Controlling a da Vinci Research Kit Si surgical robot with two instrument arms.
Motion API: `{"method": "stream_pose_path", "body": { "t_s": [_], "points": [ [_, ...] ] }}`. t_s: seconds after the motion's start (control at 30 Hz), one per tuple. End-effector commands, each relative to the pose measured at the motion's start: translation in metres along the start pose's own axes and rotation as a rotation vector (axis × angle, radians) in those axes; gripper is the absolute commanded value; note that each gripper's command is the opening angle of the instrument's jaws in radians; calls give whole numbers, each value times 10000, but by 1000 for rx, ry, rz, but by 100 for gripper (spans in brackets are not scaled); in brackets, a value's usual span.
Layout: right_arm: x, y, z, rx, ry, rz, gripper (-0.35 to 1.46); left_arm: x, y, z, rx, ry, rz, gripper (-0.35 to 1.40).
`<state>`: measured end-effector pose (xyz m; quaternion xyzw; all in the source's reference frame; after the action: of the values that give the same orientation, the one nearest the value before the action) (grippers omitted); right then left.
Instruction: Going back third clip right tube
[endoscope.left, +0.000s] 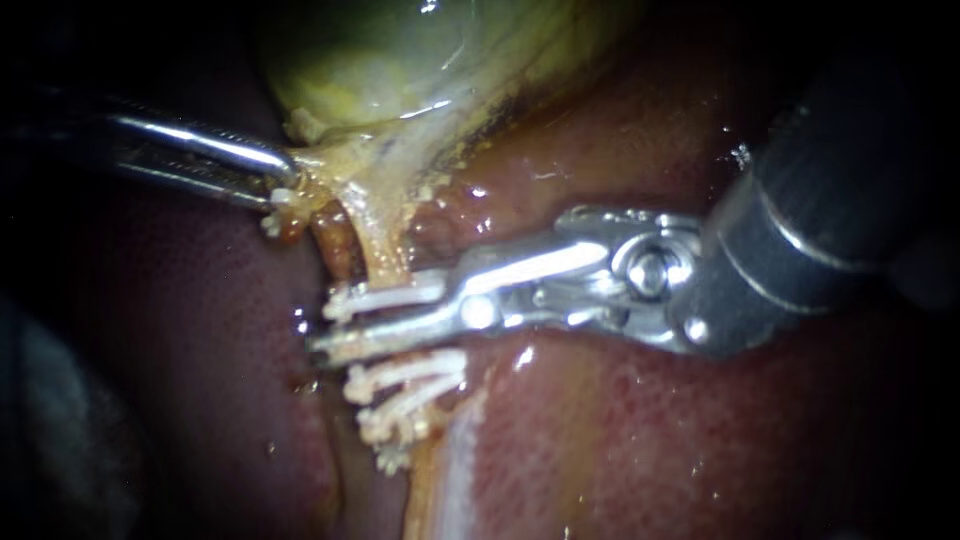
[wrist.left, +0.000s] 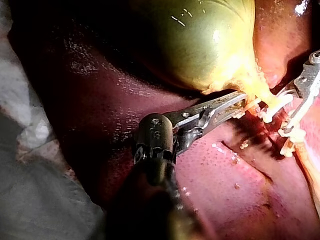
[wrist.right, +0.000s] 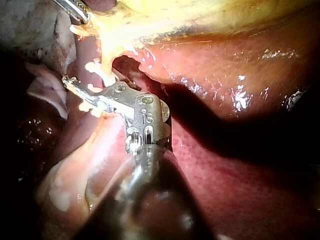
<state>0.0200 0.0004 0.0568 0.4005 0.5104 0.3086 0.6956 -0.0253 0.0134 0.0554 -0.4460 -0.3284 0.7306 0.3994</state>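
Note:
The yellow-green gallbladder (endoscope.left: 430, 60) lies at the top, above the dark red liver (endoscope.left: 700, 440). From its neck a pale tube (endoscope.left: 385, 250) runs down. Three white clips cross this tube: one (endoscope.left: 385, 297) just above my right instrument's lower jaw, and two (endoscope.left: 405, 375) below it. My right instrument (endoscope.left: 330, 325) reaches in from the right, its jaws a little apart across the tube and gripping nothing. My left instrument (endoscope.left: 285, 180) is shut on the tissue at the gallbladder's neck and holds it to the left. The left wrist view shows that grip (wrist.left: 242, 102).
A darker strand (endoscope.left: 335, 245) lies just left of the pale tube. Wet liver surrounds the site on both sides. The right wrist view shows a pale fold of tissue (wrist.right: 75, 165) beside the right instrument's shaft, and my left instrument (wrist.right: 75, 12) beyond its jaws.

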Motion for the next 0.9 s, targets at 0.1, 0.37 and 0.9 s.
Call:
{"method": "stream_pose_path", "body": {
  "t_s": [0.1, 0.37, 0.9],
  "points": [
    [-5, 12, -11, -33, -2, -84, 50, 0, 0, 0, 0, 0, 0, -35],
    [-22, 7, -69, -44, -80, -321, 50, 0, 0, -1, 0, 0, 0, -35],
    [-36, -19, -151, -60, -163, -473, 50, -2, 0, 0, 1, 0, 1, -35]
  ]
}}
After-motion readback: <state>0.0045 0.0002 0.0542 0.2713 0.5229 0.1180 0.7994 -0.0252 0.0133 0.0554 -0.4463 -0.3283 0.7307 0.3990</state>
